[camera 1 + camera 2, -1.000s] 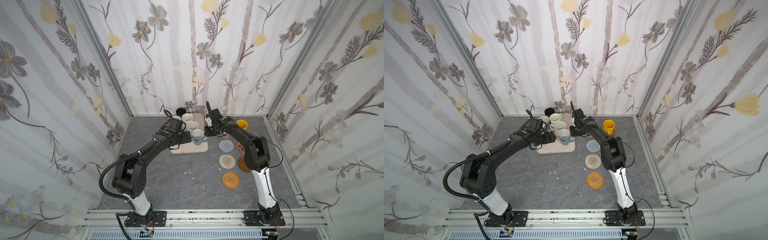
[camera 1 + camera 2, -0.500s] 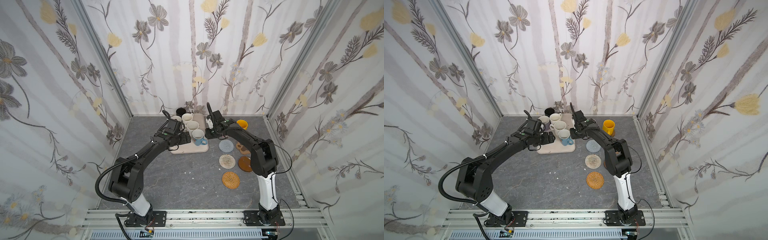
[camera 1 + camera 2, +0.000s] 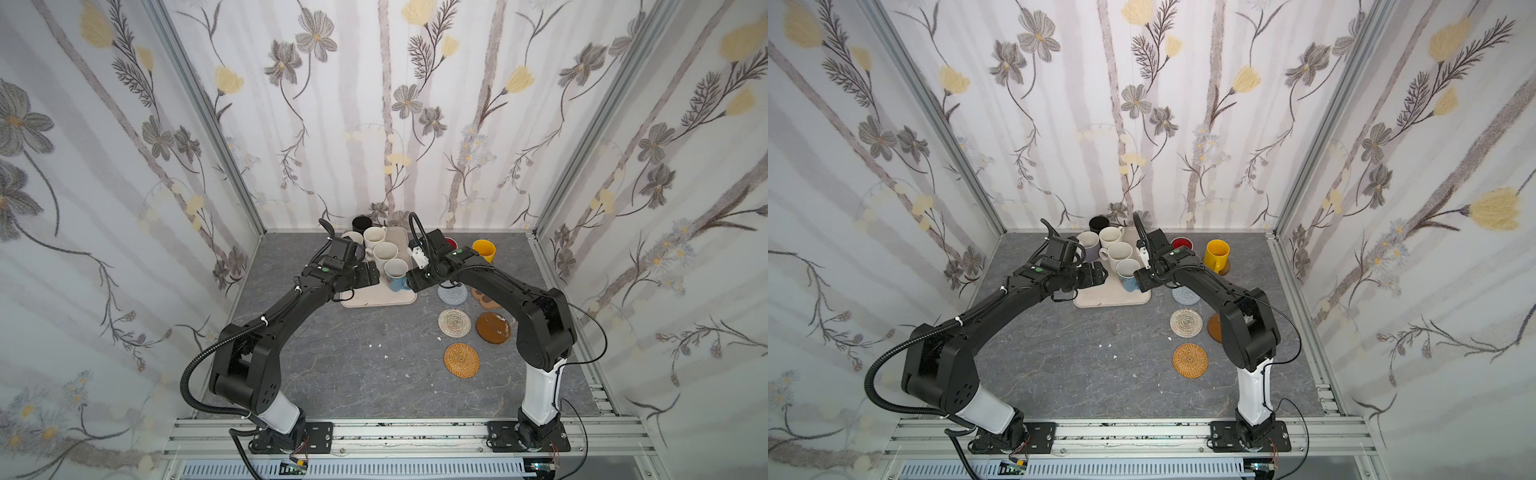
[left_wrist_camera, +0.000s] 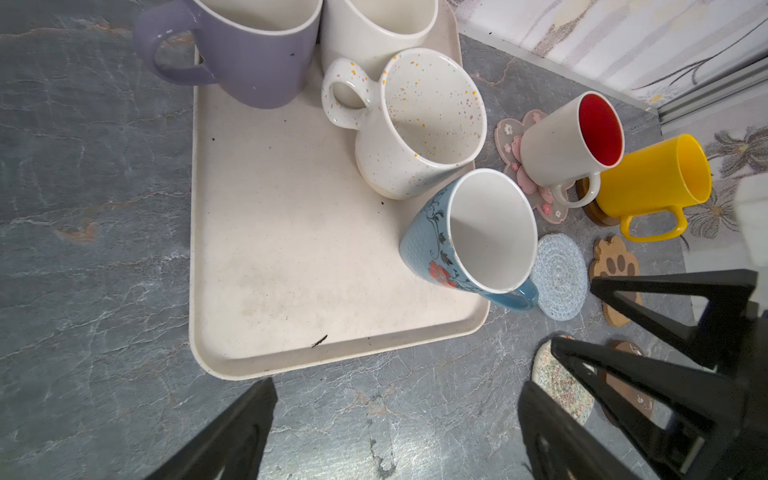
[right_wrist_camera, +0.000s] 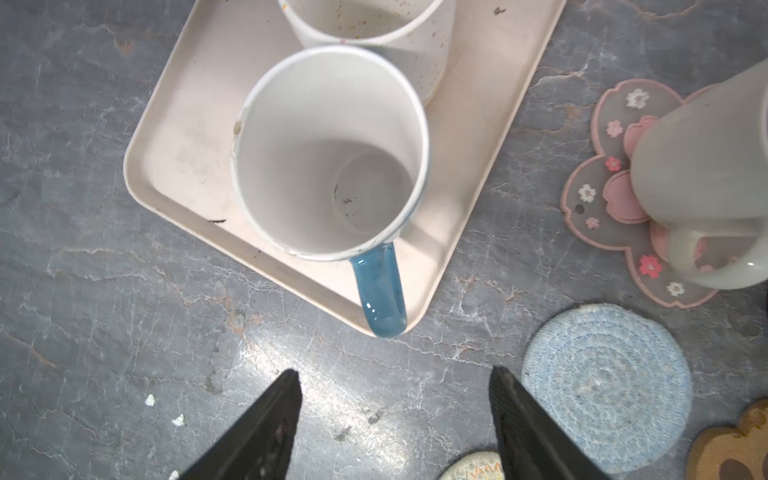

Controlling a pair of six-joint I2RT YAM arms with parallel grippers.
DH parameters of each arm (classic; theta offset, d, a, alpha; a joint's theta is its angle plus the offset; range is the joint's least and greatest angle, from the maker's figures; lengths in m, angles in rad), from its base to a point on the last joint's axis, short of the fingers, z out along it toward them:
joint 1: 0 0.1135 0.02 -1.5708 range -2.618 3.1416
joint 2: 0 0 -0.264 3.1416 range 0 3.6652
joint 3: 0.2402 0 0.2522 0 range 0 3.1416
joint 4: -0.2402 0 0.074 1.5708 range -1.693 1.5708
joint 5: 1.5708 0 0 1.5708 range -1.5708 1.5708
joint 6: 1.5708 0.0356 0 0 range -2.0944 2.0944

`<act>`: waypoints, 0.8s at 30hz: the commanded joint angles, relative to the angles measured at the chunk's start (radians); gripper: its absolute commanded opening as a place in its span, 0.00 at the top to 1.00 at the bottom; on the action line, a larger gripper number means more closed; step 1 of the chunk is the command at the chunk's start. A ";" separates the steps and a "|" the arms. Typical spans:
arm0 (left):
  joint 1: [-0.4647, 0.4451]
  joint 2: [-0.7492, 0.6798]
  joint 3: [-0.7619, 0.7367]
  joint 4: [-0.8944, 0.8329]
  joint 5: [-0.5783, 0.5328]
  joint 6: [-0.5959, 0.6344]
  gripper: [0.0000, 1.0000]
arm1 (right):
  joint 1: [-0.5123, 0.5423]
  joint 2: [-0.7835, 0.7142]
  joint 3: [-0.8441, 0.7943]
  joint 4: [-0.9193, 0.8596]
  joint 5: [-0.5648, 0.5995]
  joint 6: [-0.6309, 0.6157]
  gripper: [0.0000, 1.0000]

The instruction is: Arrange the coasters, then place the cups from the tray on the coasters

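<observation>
Tabletop (image 3: 353,374) of grey veined stone carries everything. Toward the back wall lies the large flat beige rectangular tray (image 4: 291,249).

The left gripper (image 4: 398,382) hangs over bare stone just beside the tray's near edge, its fingers spread wide with nothing between them. The right gripper (image 5: 393,370) hangs near the tray's near right corner, its fingers also apart and empty.

Four mugs stand upright on the tray: a lavender mug (image 4: 249,50), a plain cream mug (image 4: 374,29), a speckled cream mug (image 4: 419,124) and a pale blue patterned mug (image 4: 432,245). The blue one is at the near right corner, its handle jutting over the rim. A black mug (image 3: 362,223) stands at the far left corner; I cannot tell whether it is on the tray or just behind it.

Right of the tray, a white mug with red inside (image 4: 569,145) sits on a clear pink-flower coaster (image 4: 509,129). A yellow mug (image 4: 652,178) sits on a brown disc coaster (image 4: 594,214).

Five coasters lie bare:
- a tan rattan coaster (image 3: 461,360)
- a second brown disc (image 3: 492,327)
- a beige woven coaster (image 3: 454,323)
- a grey-blue woven coaster (image 3: 452,294)
- a brown paw-shaped coaster (image 3: 484,298)

White crumbs (image 3: 378,345) dot the stone.
</observation>
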 commanded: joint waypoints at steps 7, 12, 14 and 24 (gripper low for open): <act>0.009 -0.041 -0.033 0.021 0.003 0.010 0.06 | 0.006 0.083 0.054 0.066 -0.014 -0.076 0.33; 0.018 -0.037 -0.033 0.024 0.003 0.015 0.06 | 0.018 0.145 0.112 0.055 -0.015 -0.104 0.34; 0.021 -0.033 -0.027 0.026 0.006 0.018 0.06 | 0.022 0.165 0.130 0.053 -0.013 -0.116 0.35; 0.038 -0.017 -0.015 0.031 0.022 0.023 0.06 | 0.030 0.229 0.180 0.047 -0.011 -0.135 0.46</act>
